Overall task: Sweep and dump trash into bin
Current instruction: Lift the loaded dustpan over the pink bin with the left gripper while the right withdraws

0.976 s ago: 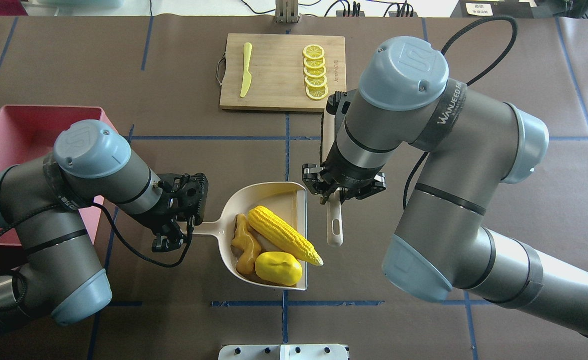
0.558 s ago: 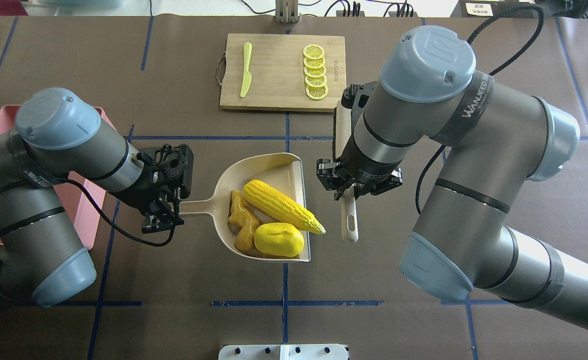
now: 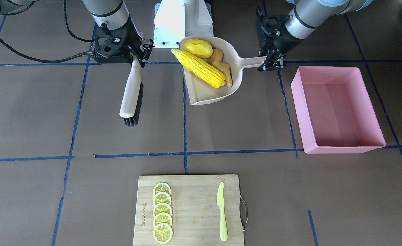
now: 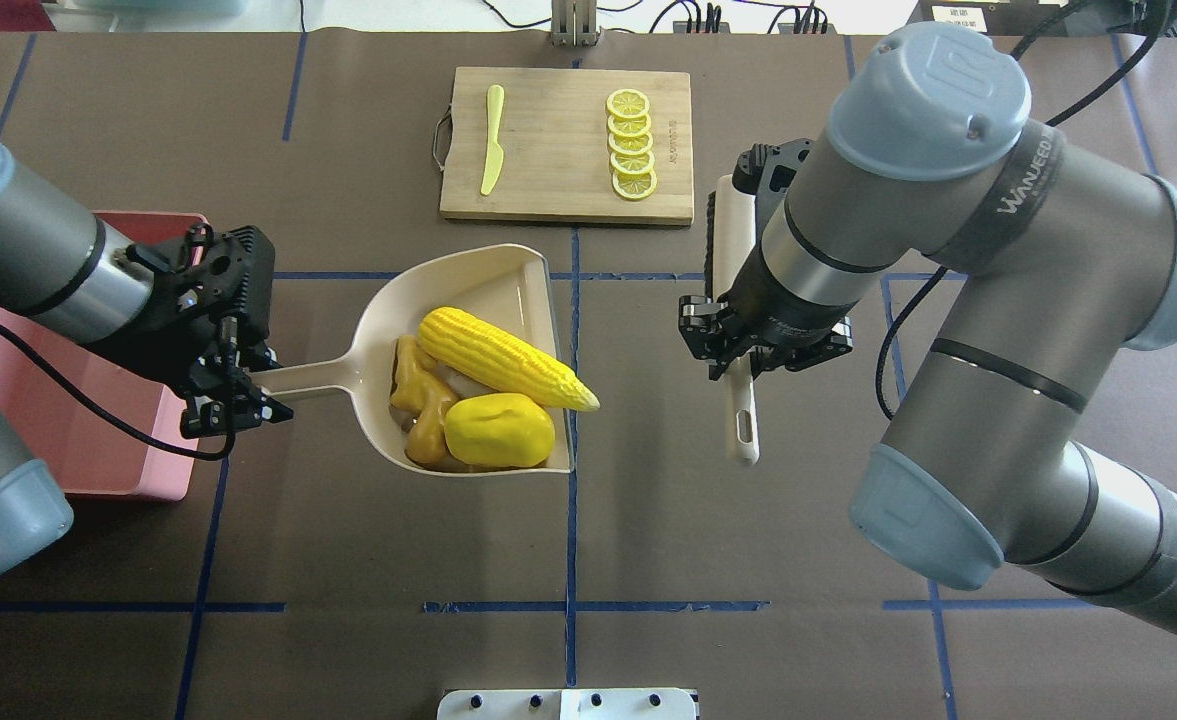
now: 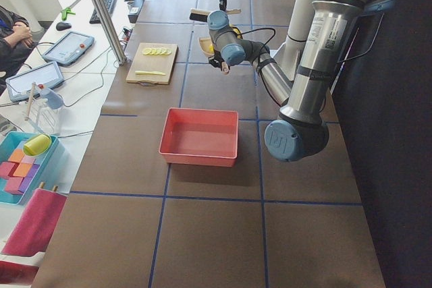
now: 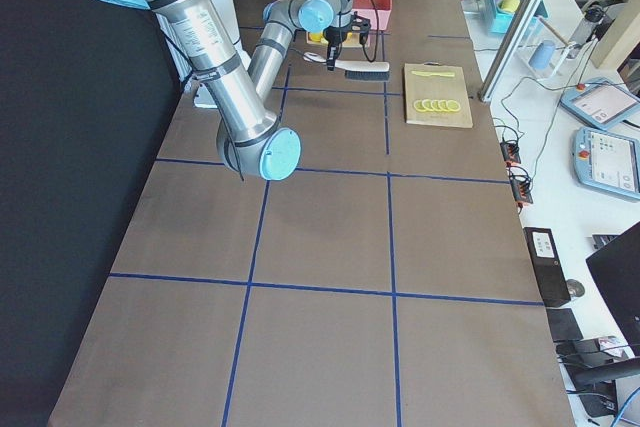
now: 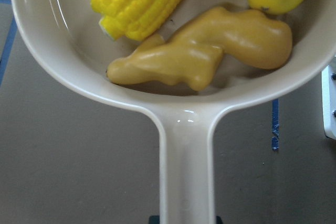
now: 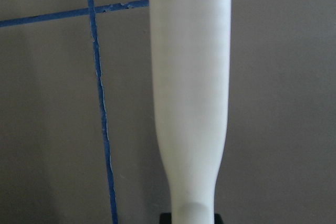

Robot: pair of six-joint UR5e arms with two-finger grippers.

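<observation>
The trash is all aboard the dustpan [image 4: 493, 288], close in by the robot's base. The corn cob [image 4: 504, 371] lies slantwise across the pan with its tip poking out past the open front edge. The yellow lump [image 4: 499, 430] sits at the near corner, touching the cob. The ginger root [image 4: 422, 400] is tucked in at the back wall, right by the handle.

On that handle is the left gripper [image 4: 248, 400], its fingers pinched on the far end, and the pan looks to be held up off the desk [image 4: 348, 560].

Across the blue centre line, the right gripper [image 4: 748, 362] is clamped on the handle of the brush [image 4: 742, 420]. The brush points away from the robot, its dark bristles turned toward the pan's side.

Out on the robot's left sits the bin [image 3: 301, 112], flat on the desk with nothing in it. The pan is beside it, not over it.

At the far edge is the cutting board [image 4: 548, 150], carrying a row of lemon slices [image 4: 632, 145] and a plastic knife [image 4: 492, 140].
</observation>
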